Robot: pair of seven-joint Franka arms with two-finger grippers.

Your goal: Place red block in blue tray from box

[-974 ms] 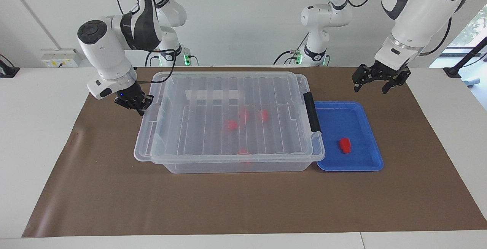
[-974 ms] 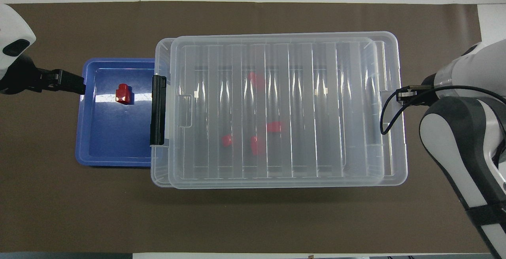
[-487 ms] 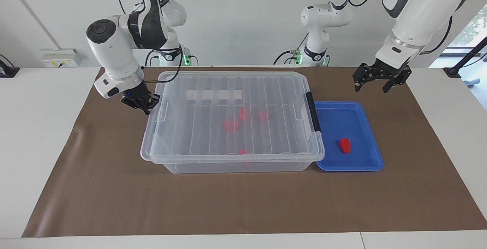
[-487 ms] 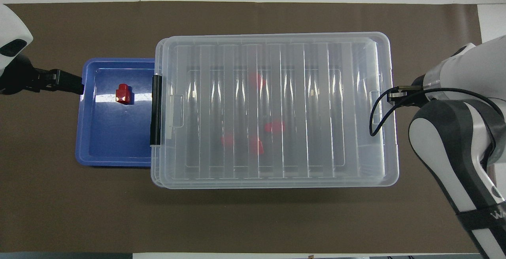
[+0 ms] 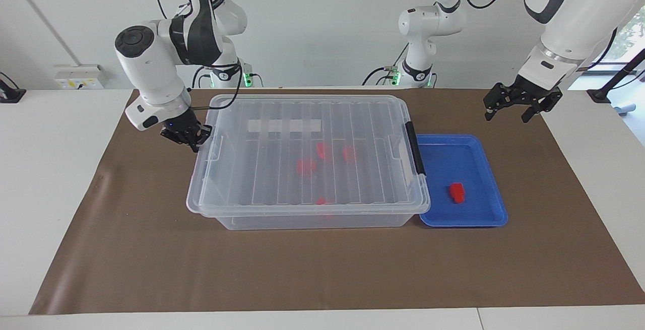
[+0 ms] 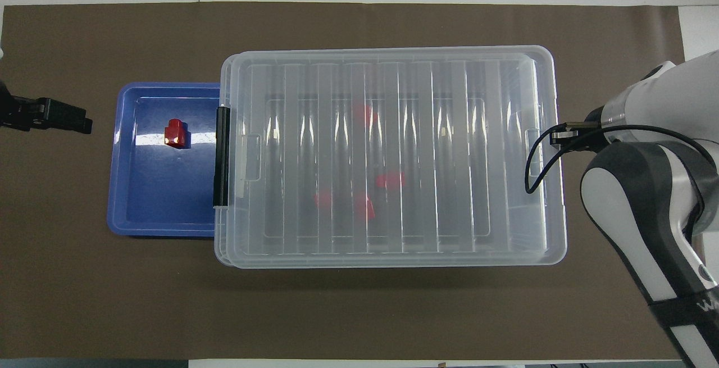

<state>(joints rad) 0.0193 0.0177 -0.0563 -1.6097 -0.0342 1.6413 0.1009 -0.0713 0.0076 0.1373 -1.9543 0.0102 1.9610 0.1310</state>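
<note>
A single red block (image 5: pixel 457 192) lies in the blue tray (image 5: pixel 484 217), at the lower right of the facing view, a little off the tray's middle and apart from its rim. The tray sits just beside the black-latch end of the box (image 5: pixel 307 219), which fills the centre of both views with its ribbed clear lid (image 5: pixel 262 169) lying flat over it. Four more red pieces (image 6: pixel 364 207) show as blurs through the lid, clustered around the middle of the floor. The right gripper (image 5: pixel 185 136), at the upper left of the facing view, is at the lid's end edge by its handle notch; whether its fingers are pressed on the plastic or merely beside it cannot be told. The left gripper (image 5: pixel 518 105), at the upper right of the facing view, hangs in the air over the brown mat (image 5: pixel 322 269) above the tray's corner, fingers spread apart and holding nothing. The block is probably light, rigid, smooth plastic that would slip under an off-centre pinch; the flat sides of its wider head look like the safest hold. The lid looks thin and likely flexes, so lifting it from one end may make it bow.
</note>
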